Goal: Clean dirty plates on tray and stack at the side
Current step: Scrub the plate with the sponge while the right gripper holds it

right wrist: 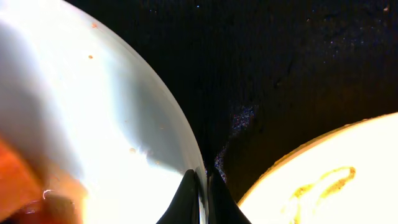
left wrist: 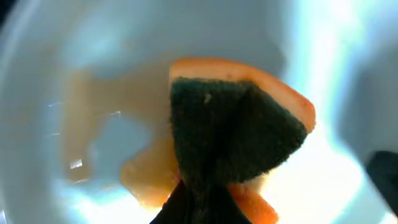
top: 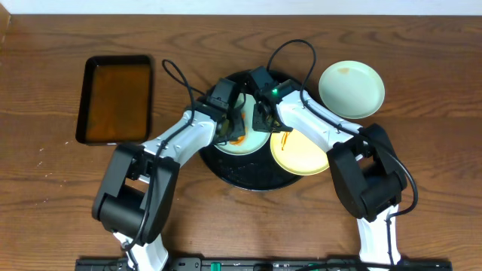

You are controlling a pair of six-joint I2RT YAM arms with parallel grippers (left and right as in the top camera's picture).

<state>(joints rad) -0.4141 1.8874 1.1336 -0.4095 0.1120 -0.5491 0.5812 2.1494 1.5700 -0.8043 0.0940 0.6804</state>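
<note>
Rising from the lower edge of the overhead view, the two arms lean inward over the round black tray (top: 226, 172), which sits mid-frame on the wooden bench (top: 45, 173).

Nearest on the tray is the yellow plate (top: 301, 154). It lies at the tray's right side, overhangs the rim and carries an orange-brown streak.

Just left of it, in the middle of the tray, lies the blue-green plate (top: 248, 144). In the right wrist view a strip of speckled tray shows between the two plates.

The left pincer (top: 233, 129) is pinching a sponge (left wrist: 236, 134), orange with a dark green scouring face. The sponge is pressed onto this plate amid an orange smear. The right pincer (right wrist: 202, 193) is pressed together on the same plate's right rim.

Black cables (top: 297, 49) loop above both wrists, and a green light (top: 275, 92) glows on the right one.

Farther off, at upper right, a second blue-green plate (top: 352, 89) rests on bare bench, off the tray, with a faint orange mark. At upper left, well apart, a rectangular tray (top: 115, 99) with a brown bottom stands empty.
</note>
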